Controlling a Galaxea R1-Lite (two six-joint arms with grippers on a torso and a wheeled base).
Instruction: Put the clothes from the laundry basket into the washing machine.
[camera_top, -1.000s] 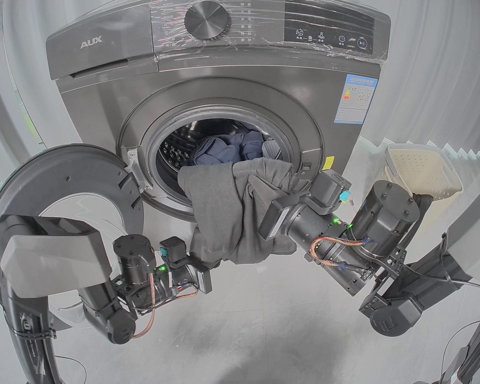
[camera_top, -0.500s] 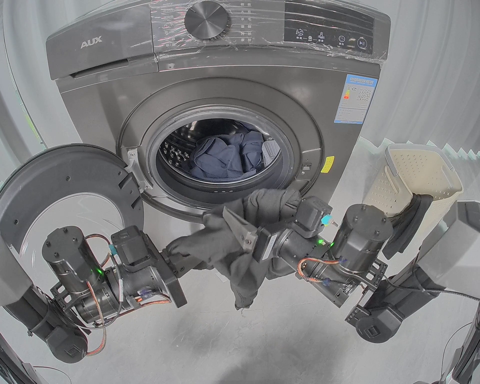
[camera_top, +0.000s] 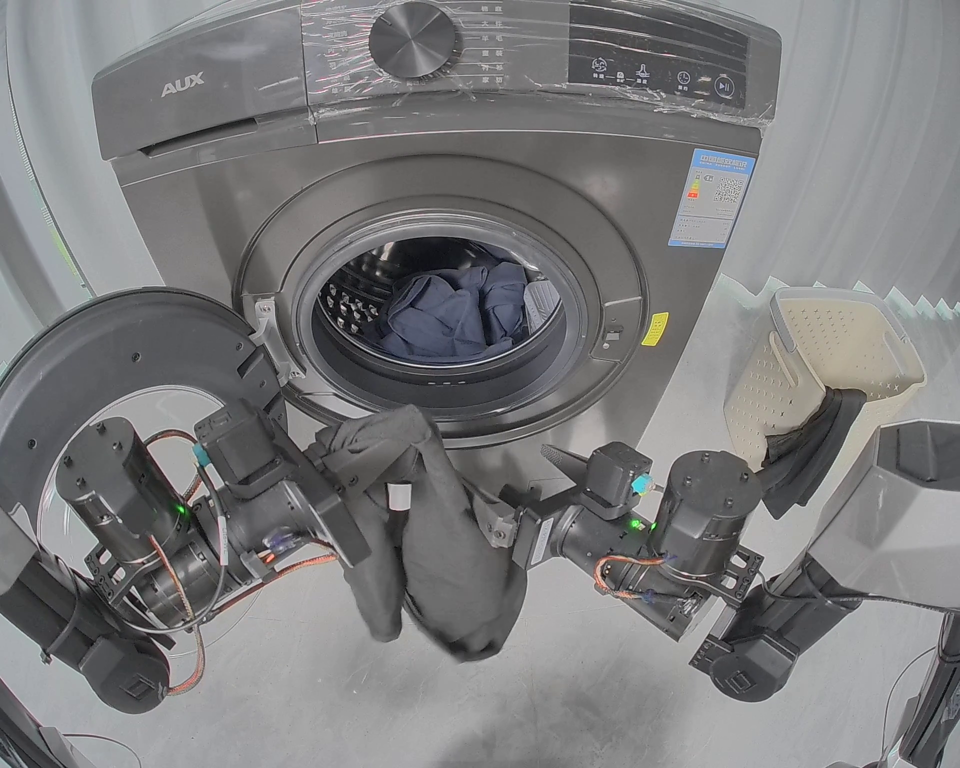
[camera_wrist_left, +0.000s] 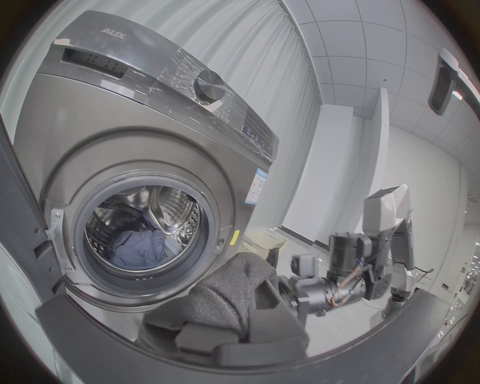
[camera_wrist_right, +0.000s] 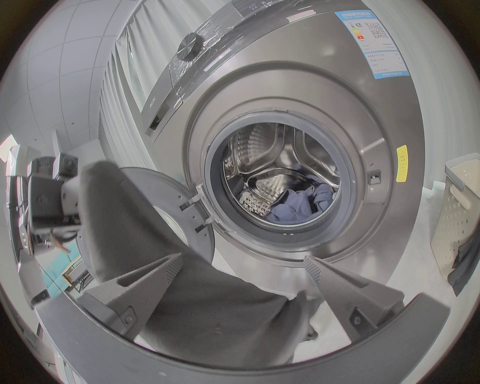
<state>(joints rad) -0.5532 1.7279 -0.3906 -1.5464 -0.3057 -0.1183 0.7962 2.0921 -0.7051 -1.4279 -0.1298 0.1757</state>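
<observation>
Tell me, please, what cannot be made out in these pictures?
- Head view: the inside of the laundry basket, hidden by its own wall.
- Head view: the fingertips of the left gripper, wrapped in the grey garment.
- Right wrist view: whether that garment touches the open right gripper; cloth overlaps it.
- All views: the count of the blue clothes, bunched in the drum.

Head camera: set high in front of the washing machine, facing forward and down on its front from moderate range, with the whole front in frame.

Left wrist camera: low, on the open door side of the machine, angled up across its front, close in.

Right wrist camera: low, on the laundry basket side of the machine, angled up at its front, close in.

All three views share the machine's round opening and the blue clothes inside. The left wrist view also takes in the right arm; the right wrist view takes in the left arm.
</observation>
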